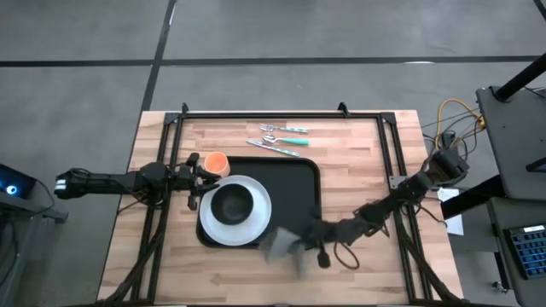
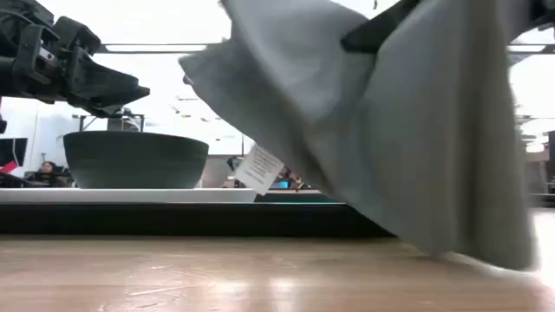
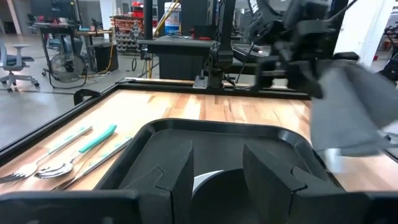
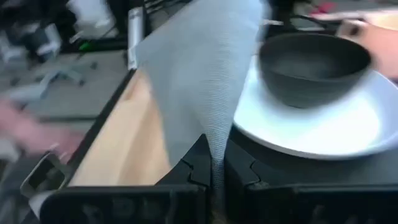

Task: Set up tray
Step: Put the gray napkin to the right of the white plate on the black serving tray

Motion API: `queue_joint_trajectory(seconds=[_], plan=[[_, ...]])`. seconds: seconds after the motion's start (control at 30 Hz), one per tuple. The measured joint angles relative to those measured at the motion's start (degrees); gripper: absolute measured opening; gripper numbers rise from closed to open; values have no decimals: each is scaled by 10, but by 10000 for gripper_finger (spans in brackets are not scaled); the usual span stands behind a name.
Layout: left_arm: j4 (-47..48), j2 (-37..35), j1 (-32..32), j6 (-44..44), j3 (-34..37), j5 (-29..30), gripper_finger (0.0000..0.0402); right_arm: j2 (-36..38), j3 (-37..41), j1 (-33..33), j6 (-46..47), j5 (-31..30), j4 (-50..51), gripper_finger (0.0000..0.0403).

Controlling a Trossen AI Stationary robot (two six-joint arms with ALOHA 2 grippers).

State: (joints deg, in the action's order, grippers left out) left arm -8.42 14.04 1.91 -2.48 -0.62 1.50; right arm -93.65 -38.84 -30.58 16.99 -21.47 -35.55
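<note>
The black tray [image 1: 294, 192] lies in the middle of the wooden table. On its left part a white plate [image 1: 256, 223] carries a black bowl [image 1: 232, 203]. My right gripper [image 1: 300, 240] is at the tray's near edge, shut on a grey cloth [image 1: 280, 247] that bears a white tag [image 2: 258, 169]. My left gripper [image 1: 201, 176] stands open and level just left of the plate, beside an orange cup [image 1: 215, 163], with nothing between its fingers [image 3: 180, 168]. My right gripper pinches the grey cloth [image 4: 199, 81] between its two fingers, at a narrow bunched part [image 4: 216, 163]; one layer or several, I cannot tell. The fingers come from the table's right, slanting slightly down. The cloth hangs slack below, its lower end [image 2: 486, 251] down at the tabletop.
A fork, a spoon and a knife with teal handles [image 1: 283, 137] lie on the wood beyond the tray's far edge. A black frame [image 1: 281, 113] runs around the tabletop. The tray's right half [image 1: 299, 183] is bare.
</note>
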Motion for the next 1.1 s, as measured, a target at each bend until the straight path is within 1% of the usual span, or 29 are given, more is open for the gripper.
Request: queue_joint_trajectory(seconds=[0.03,0.1,0.2,0.3,0.4,0.47,0.57,0.7,0.77,0.87,1.1], plan=[[0,1,0,0,0,0,118,3,8,6,16,-1,-10,8],[1,2,0,0,0,0,118,6,18,18,32,21,-28,8],[1,5,0,0,0,0,118,9,22,22,47,14,-22,8],[1,9,0,0,0,0,118,9,25,22,27,-10,32,8],[1,13,0,0,0,0,118,17,26,28,32,-60,102,8],[1,13,0,0,0,0,118,20,26,33,38,-82,155,8],[1,13,0,0,0,0,118,21,26,48,57,-82,224,8],[1,13,0,0,0,0,118,21,26,78,82,-37,276,8],[1,13,0,0,0,0,118,21,26,90,88,-27,285,8],[1,13,0,0,0,0,118,21,26,105,87,-27,287,8],[1,13,0,0,0,0,118,21,26,133,84,-55,292,8]])
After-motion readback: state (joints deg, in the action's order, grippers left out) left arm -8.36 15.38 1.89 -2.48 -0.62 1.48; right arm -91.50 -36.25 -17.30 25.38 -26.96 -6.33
